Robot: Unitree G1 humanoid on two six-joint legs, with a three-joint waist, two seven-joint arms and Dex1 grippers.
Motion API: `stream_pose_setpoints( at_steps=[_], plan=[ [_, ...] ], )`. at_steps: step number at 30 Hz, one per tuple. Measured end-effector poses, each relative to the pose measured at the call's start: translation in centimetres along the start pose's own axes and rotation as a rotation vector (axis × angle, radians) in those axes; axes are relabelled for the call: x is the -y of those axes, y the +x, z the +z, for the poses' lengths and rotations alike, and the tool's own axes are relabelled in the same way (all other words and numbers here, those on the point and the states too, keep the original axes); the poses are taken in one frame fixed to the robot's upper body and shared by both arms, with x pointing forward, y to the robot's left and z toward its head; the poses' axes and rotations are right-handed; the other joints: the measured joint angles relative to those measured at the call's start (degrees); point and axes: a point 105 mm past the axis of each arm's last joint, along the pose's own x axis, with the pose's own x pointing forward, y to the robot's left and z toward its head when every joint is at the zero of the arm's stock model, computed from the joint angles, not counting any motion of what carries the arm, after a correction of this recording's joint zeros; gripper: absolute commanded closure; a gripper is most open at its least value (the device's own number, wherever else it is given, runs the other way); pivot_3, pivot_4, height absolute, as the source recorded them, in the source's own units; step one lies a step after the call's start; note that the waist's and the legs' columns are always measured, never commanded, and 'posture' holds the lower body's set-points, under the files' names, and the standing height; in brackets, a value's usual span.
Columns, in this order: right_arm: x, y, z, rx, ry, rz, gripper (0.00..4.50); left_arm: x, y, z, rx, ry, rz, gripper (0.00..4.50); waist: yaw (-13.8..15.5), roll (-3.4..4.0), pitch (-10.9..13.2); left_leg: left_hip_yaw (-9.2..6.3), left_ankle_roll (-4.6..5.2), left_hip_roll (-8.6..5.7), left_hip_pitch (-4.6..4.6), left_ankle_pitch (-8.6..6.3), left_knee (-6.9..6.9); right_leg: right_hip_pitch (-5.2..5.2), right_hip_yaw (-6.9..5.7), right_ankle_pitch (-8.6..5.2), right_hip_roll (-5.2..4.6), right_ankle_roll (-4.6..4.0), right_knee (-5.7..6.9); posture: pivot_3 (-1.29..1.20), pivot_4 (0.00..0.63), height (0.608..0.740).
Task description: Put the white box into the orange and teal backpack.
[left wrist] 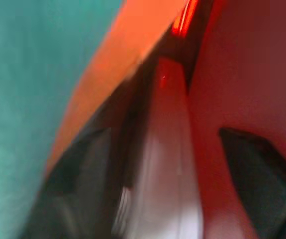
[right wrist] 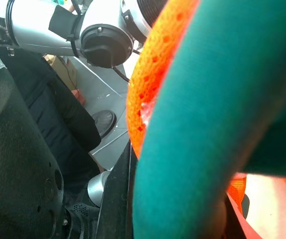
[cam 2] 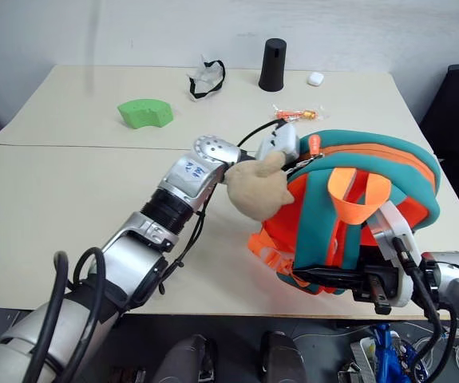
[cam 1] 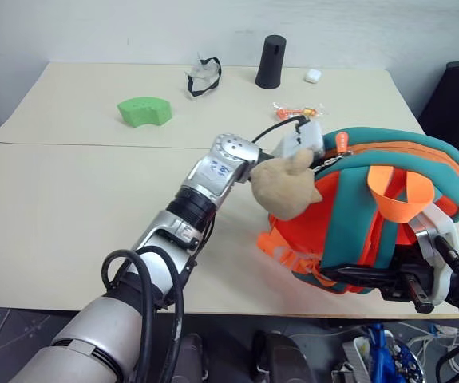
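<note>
The white box (left wrist: 165,164) sits inside the orange and teal backpack (cam 1: 373,215) near the table's right front corner — rigid, smooth, best held by its long edges. Left gripper (left wrist: 182,199) spread apart around it; right gripper (cam 1: 405,281) clamped on the backpack's edge.

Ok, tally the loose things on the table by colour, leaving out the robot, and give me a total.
Orange and teal: 1, the backpack
Green: 1, the curved foam piece
Black: 1, the cylinder
White: 1, the small rounded object
Clear with black strap: 1, the crumpled item
Orange wrapper: 1, the small packet
Total: 6
</note>
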Motion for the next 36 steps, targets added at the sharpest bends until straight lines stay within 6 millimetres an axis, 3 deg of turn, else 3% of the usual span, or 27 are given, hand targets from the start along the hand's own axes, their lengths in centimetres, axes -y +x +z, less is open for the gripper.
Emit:
stream_pose_setpoints(
  at_steps=[7, 12, 18, 22, 25, 28, 31, 36],
  plan=[
    [1.4, -0.4, 0.1, 0.018, -0.029, -0.077, 4.49, 0.0, -6.6, 2.3, 0.044, 0.006, 0.041, 0.03, 0.0, 0.0, 0.0, 0.0, -0.05, -0.04, -0.01, 0.03, 0.0, -0.02, 0.01, 0.0, 0.09, -0.01, 0.04, 0.0, 0.15, 0.74],
    [3.0, -0.6, -0.3, 0.035, -0.036, -0.151, 4.49, 1.6, -11.2, 4.2, 0.042, 0.051, 0.027, 0.03, 0.3, 0.01, 0.0, 0.0, -0.05, -0.06, -0.01, 0.03, 0.02, 0.02, -0.02, 0.0, 0.11, 0.0, 0.04, 0.0, 0.15, 0.74],
    [4.8, -0.4, -0.5, 0.044, -0.072, -0.229, 4.49, 2.9, -12.8, 4.3, 0.103, -0.02, 0.001, 0.03, 0.2, 0.01, 0.0, 0.0, -0.01, -0.08, -0.01, 0.05, 0.08, 0.05, 0.01, 0.02, 0.12, 0.04, 0.08, 0.0, 0.15, 0.74],
    [4.9, -0.4, -0.5, 0.038, -0.084, -0.234, 4.49, 2.7, -15.6, 5.5, 0.177, -0.053, 0.087, 0.03, 0.0, 0.01, 0.0, 0.01, -0.04, -0.03, 0.0, 0.06, 0.07, 0.05, 0.01, 0.02, 0.19, 0.04, 0.1, 0.0, 0.15, 0.74],
    [4.9, -0.4, -0.5, 0.035, -0.087, -0.237, 4.49, 2.9, -15.7, 6.7, 0.204, -0.072, 0.09, 0.03, 0.3, 0.01, 0.0, 0.0, -0.03, -0.07, 0.0, 0.06, 0.07, 0.08, 0.01, 0.04, 0.18, 0.08, 0.1, 0.0, 0.15, 0.74],
    [4.9, -0.4, -0.5, 0.034, -0.09, -0.241, 4.49, 3.5, -13.3, 7.2, 0.139, -0.049, 0.091, 0.03, 0.4, 0.01, 0.0, -0.06, 0.03, -0.13, -0.01, 0.05, 0.07, 0.21, 0.04, 0.13, 0.17, 0.24, 0.06, 0.0, 0.15, 0.74],
    [5.0, -0.4, -0.3, 0.036, -0.095, -0.245, 4.49, 5.1, -10.1, 6.1, 0.069, -0.032, 0.004, 0.03, 0.2, 0.01, 0.0, 0.03, 0.07, -0.14, -0.01, 0.02, 0.08, 0.19, 0.14, 0.17, 0.17, 0.31, 0.05, 0.0, 0.15, 0.74],
    [5.2, -0.4, -0.4, 0.035, -0.089, -0.258, 4.49, 5.7, -8.3, 4.6, -0.007, -0.007, -0.029, 0.03, 0.0, 0.02, 0.0, 0.08, -0.02, -0.07, 0.06, 0.07, 0.07, 0.11, 0.18, 0.12, 0.21, 0.21, 0.02, 0.0, 0.15, 0.74]
  ],
)
